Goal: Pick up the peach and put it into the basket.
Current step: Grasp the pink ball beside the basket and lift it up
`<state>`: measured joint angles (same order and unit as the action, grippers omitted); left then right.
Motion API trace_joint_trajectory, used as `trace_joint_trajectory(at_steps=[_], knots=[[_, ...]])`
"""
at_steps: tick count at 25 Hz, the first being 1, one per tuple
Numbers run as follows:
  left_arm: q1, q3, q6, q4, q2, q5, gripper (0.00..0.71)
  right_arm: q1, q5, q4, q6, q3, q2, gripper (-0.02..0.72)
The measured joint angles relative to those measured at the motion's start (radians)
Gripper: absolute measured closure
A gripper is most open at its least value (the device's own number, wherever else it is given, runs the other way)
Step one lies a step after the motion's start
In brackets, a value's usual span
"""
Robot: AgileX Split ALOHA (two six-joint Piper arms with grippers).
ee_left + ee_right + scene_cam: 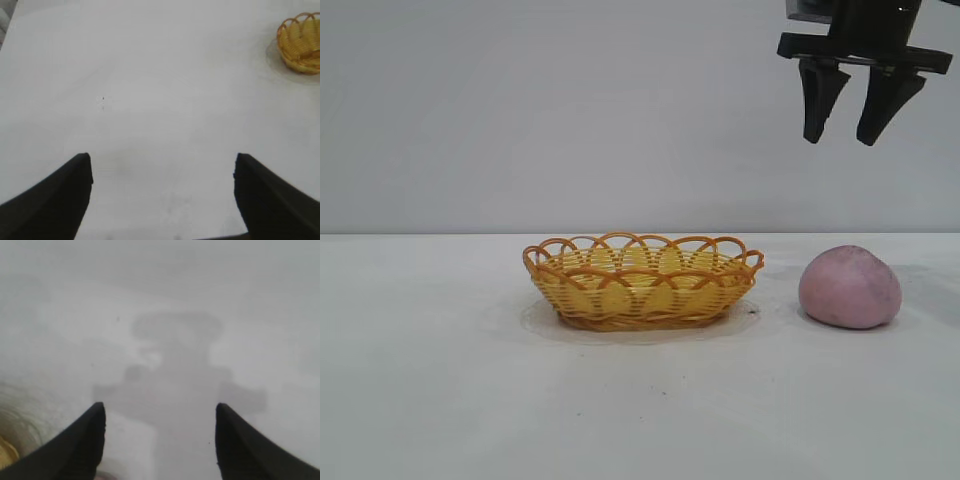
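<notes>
While the basket (643,281) sits near the middle of the white table (430,400) in the exterior view, the peach (850,287) rests on the table to its right, close by but apart from it, with bare table between the two; the basket is oval, yellow wicker with an orange-brown looped rim, and nothing shows inside it; the peach is a dull pink rounded lump, lower than the basket is wide; high at the right, the right gripper (848,122) hangs well above the table and roughly over the peach, its two dark fingers pointing down with a clear gap between them and nothing held; the left arm does not show in this view

From the left wrist view, the left gripper (162,172) has its two dark fingers spread wide with only bare table between them, released and empty; the basket (300,42) lies far off at one edge

From the right wrist view, the right gripper (160,422) stands parted and empty above the table, where its own shadow (177,370) falls; a sliver of yellow, perhaps the basket, shows at one corner
</notes>
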<state>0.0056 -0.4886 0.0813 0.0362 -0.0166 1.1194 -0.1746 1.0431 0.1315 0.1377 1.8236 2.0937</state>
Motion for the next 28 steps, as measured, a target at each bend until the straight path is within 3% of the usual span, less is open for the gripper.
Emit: trace_joint_trajectory(at_steps=[10,17,28], knots=[[0.000,0.002,-0.002,-0.003,-0.002,0.000,0.191,0.000,0.026,-0.029,-0.004,0.000,-0.040,0.292],[0.000,0.002,-0.002,-0.003,-0.002,0.000,0.191,0.000,0.166,-0.047,-0.004,0.000,-0.100,0.292],[0.000,0.002,-0.002,-0.003,-0.002,0.000,0.191,-0.002,0.195,0.076,-0.003,-0.003,-0.116,0.292]])
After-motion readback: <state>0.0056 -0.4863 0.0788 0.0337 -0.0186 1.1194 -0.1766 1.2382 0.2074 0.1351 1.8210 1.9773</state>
